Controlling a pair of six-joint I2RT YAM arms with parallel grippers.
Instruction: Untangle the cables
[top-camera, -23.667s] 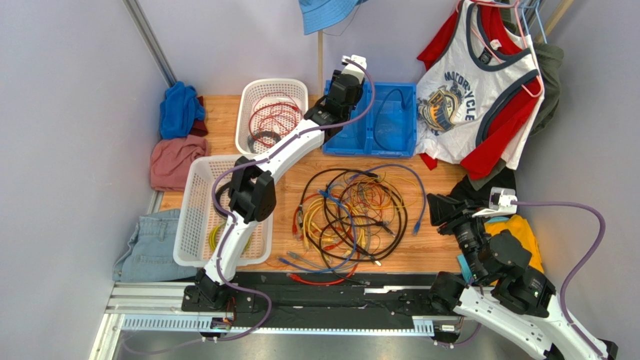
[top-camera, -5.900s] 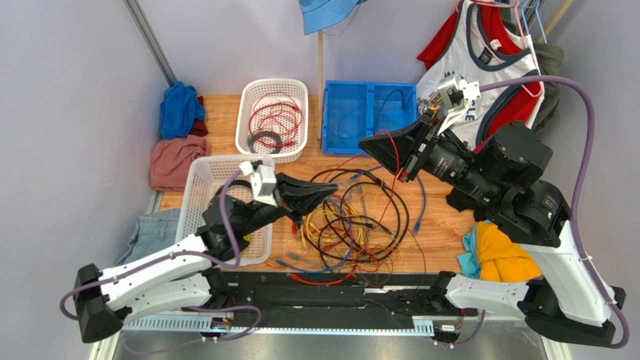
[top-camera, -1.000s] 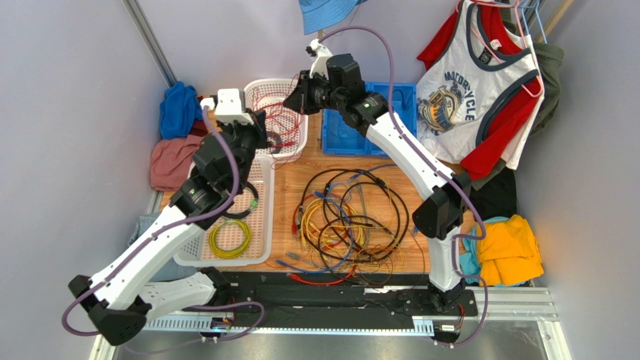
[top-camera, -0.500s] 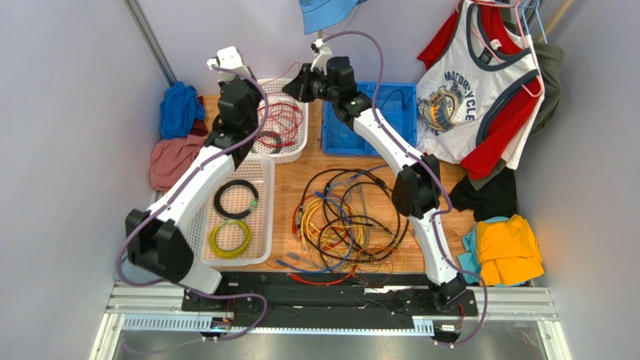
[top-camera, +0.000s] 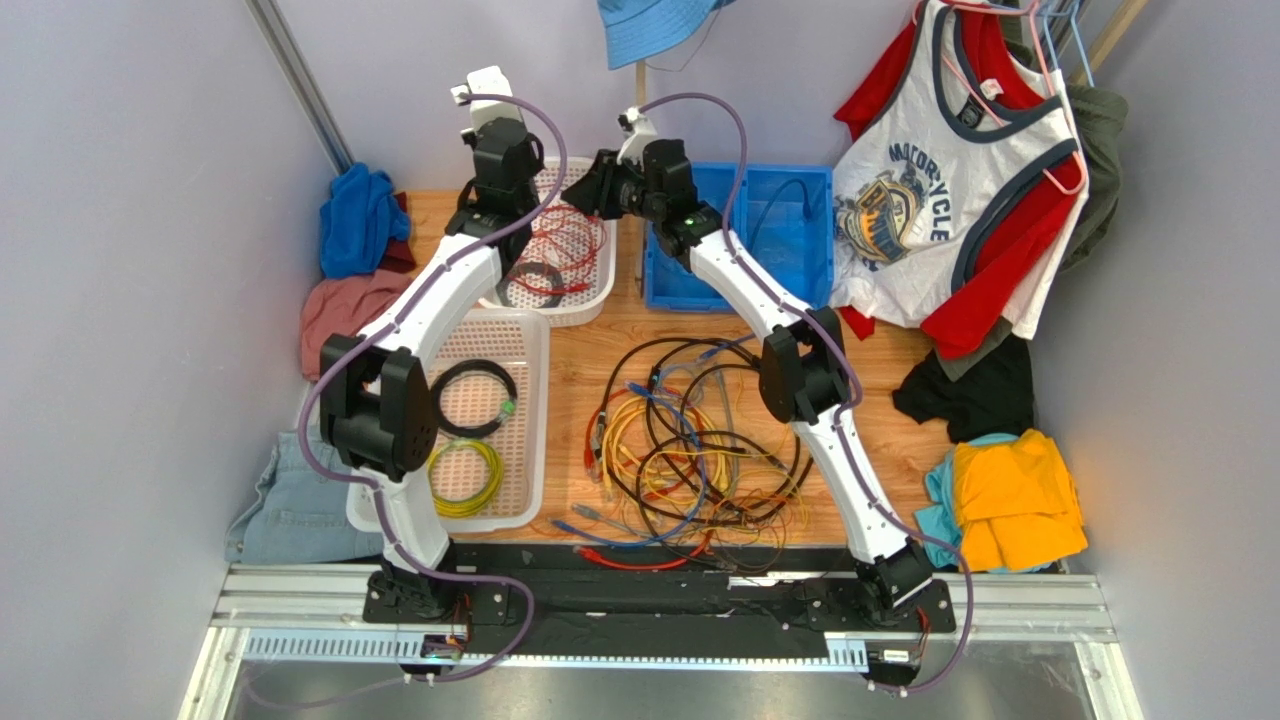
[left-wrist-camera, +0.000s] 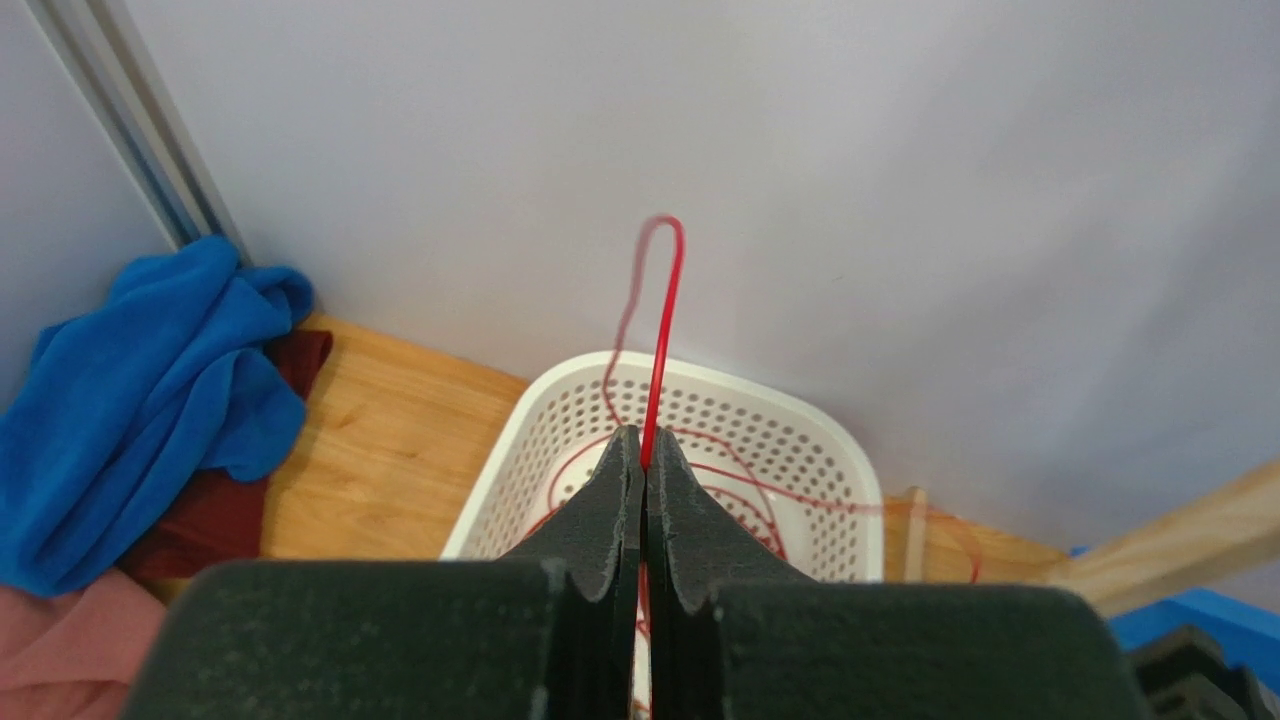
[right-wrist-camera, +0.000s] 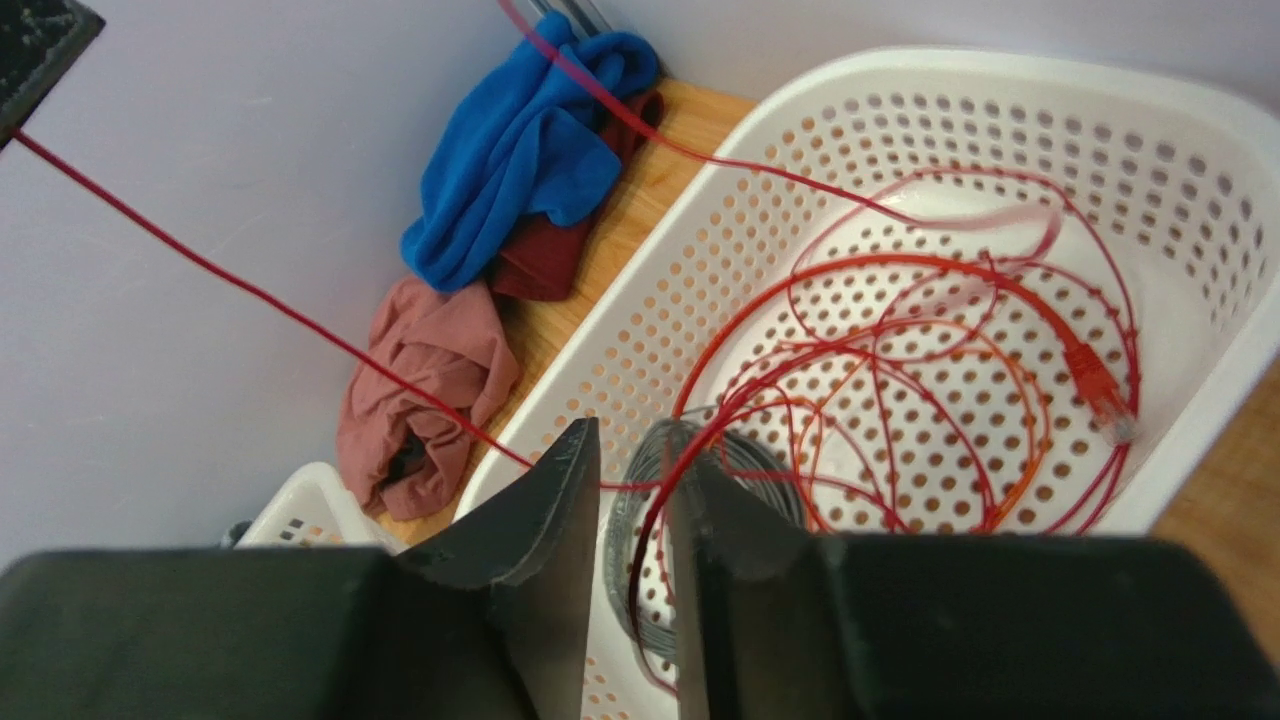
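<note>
Left pincer (left-wrist-camera: 643, 443) pinches red cable (left-wrist-camera: 663, 323); right pincer (right-wrist-camera: 631, 458) narrowly parted, that cable crossing its gap

The wooden table (top-camera: 579, 368) carries a loose tangle of cables (top-camera: 699, 443) near its middle. At the back stand the far white basket (top-camera: 483, 248) and a blue tray (top-camera: 796, 258), side by side. The near white basket (top-camera: 451, 522) sits at the left edge. A blue cloth (top-camera: 361, 218) and a pink cloth (top-camera: 343, 323) are bunched in the far left corner.

We find the cables (top-camera: 699, 435) heaped mid-table, near basket (top-camera: 543, 405) and far basket (top-camera: 559, 317) to their left, divided bin (top-camera: 812, 300) behind.
</note>
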